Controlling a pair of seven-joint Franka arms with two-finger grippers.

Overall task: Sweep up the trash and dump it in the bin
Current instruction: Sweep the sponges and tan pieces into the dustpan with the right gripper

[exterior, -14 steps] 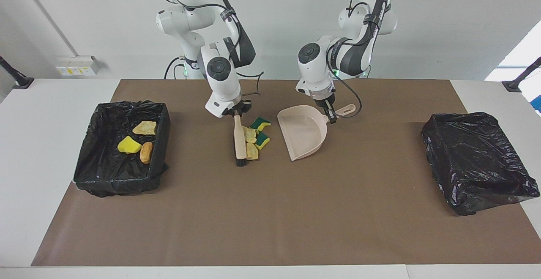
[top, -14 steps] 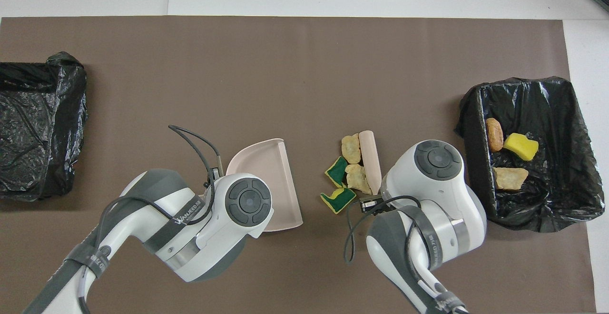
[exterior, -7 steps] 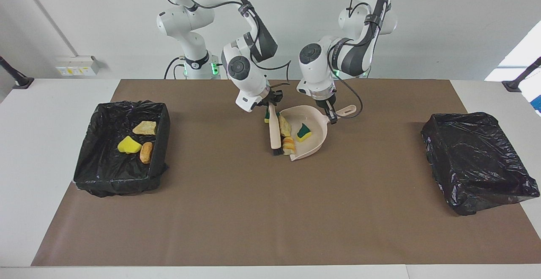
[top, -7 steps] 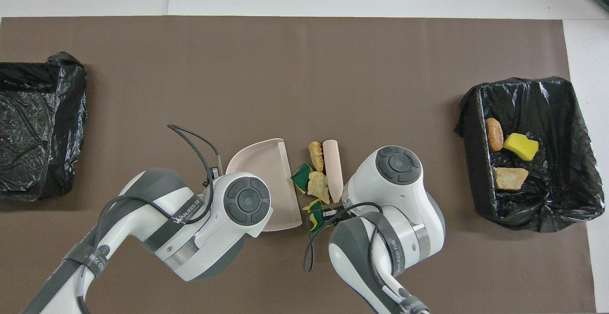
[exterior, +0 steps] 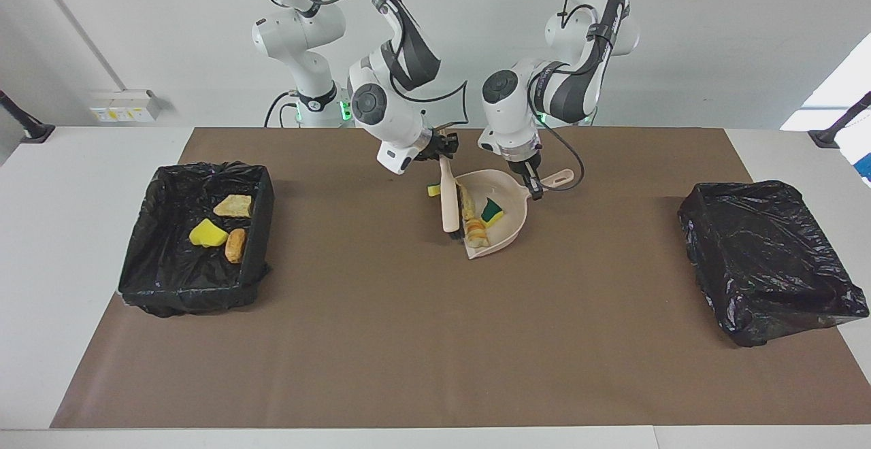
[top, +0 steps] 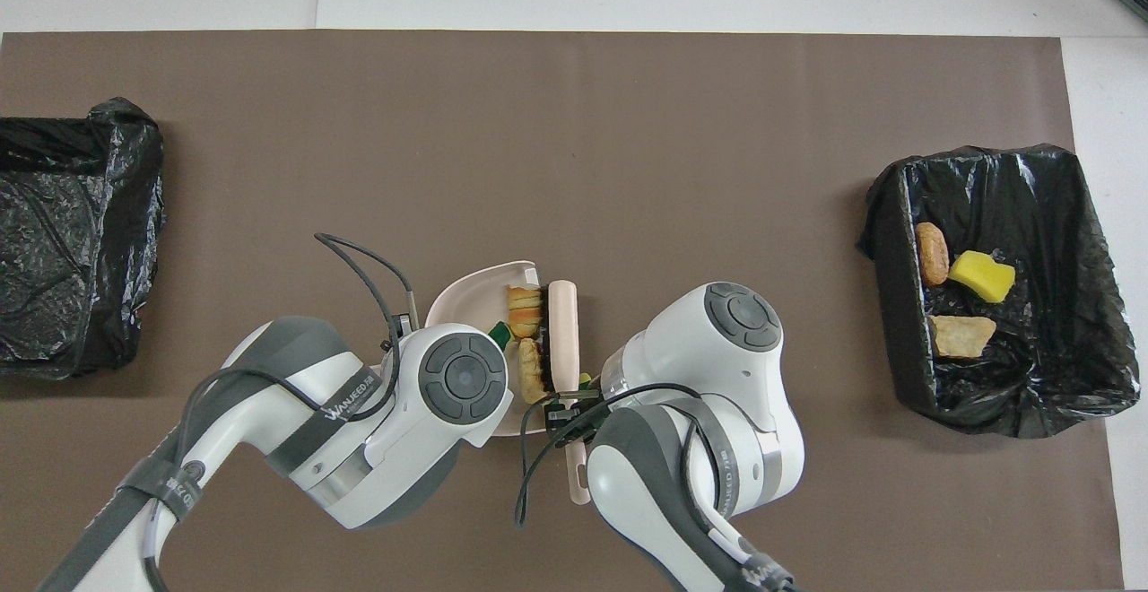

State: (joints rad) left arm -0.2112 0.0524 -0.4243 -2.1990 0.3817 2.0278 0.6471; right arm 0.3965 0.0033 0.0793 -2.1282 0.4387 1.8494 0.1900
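**Q:** What have your claws got, starting closest to you?

**A:** My right claw [exterior: 441, 151] is clenched on the handle end of the brush [exterior: 448, 201]. My left claw [exterior: 533, 180] is clamped on the handle of the dustpan [exterior: 512, 221]. The two claws are near each other, close to the middle of the brown mat [exterior: 408, 340].

**Q:** And the trash?

**A:** One yellow-green sponge chunk [exterior: 433, 190] sits on the mat outside the pan. It is just beside the brush handle, on the side toward my right arm's end. A little farther out, the brush lies along the pan's open mouth, with its black bristles at the lip. Inside the pan are two golden-brown pieces pressed against the brush. A green-and-yellow sponge piece [exterior: 491, 209] lies deeper in, toward the pan's handle.

**Q:** Anything in a bin yet?

**A:** Yes. The open bin [exterior: 146, 258], lined with a black bag at my right arm's end of the table, holds three pieces. Nearest me is a beige wad [exterior: 233, 205]. Farther out, side by side, are a yellow sponge chunk [exterior: 208, 233] and an orange-brown lump [exterior: 235, 245].

**Q:** And at your left arm's end?

**A:** A second black-bagged bin [exterior: 769, 258] stands there, well apart from the pan. I cannot see anything in it.
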